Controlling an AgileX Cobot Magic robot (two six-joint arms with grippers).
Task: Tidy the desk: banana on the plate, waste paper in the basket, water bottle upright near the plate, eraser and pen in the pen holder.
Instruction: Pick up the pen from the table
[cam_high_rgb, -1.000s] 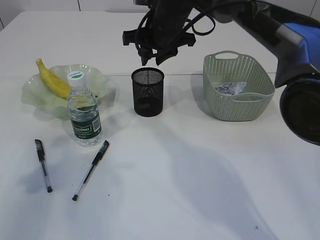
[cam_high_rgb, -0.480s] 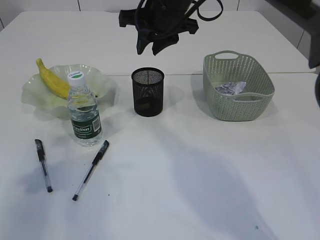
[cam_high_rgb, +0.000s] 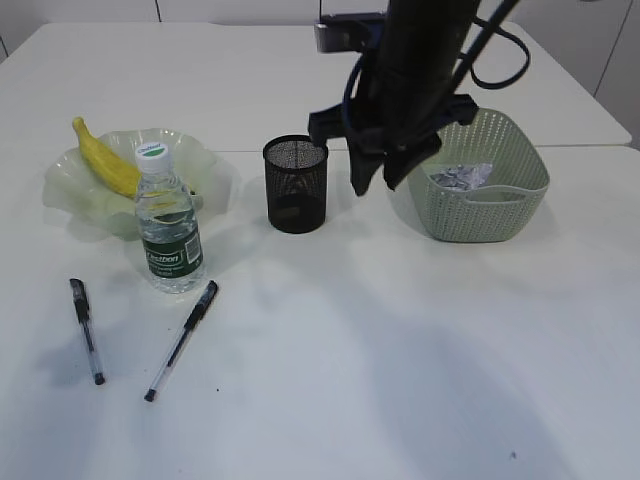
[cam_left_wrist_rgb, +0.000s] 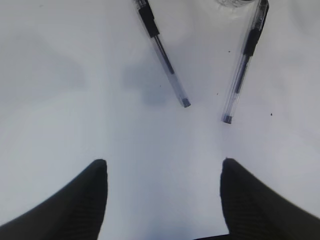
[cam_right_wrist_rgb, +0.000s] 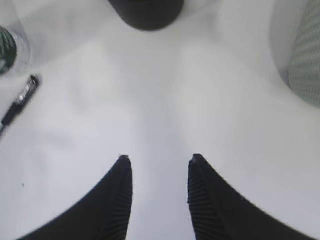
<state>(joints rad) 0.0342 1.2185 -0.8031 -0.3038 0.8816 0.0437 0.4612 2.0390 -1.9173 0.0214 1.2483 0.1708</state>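
Note:
The banana (cam_high_rgb: 105, 160) lies on the pale green plate (cam_high_rgb: 205, 165) at the left. The water bottle (cam_high_rgb: 168, 225) stands upright in front of the plate. Two pens (cam_high_rgb: 86, 330) (cam_high_rgb: 182, 340) lie on the table; the left wrist view shows them too (cam_left_wrist_rgb: 162, 55) (cam_left_wrist_rgb: 245, 60). The black mesh pen holder (cam_high_rgb: 295, 185) stands mid-table, with a pale shape showing low through its mesh. The waste paper (cam_high_rgb: 462, 176) lies in the green basket (cam_high_rgb: 480, 215). My right gripper (cam_high_rgb: 380, 180) (cam_right_wrist_rgb: 159, 160) is open and empty between holder and basket. My left gripper (cam_left_wrist_rgb: 164, 167) is open and empty, short of the pens.
The white table has a seam running across behind the pen holder. The right wrist view shows the holder's base (cam_right_wrist_rgb: 146, 12), the basket's wall (cam_right_wrist_rgb: 305, 65), one pen's cap end (cam_right_wrist_rgb: 17, 107) and the bottle's edge (cam_right_wrist_rgb: 7, 47).
My right arm has moved forward and to the right, from above and behind the pen holder to the gap between holder and basket. The objects have not moved.

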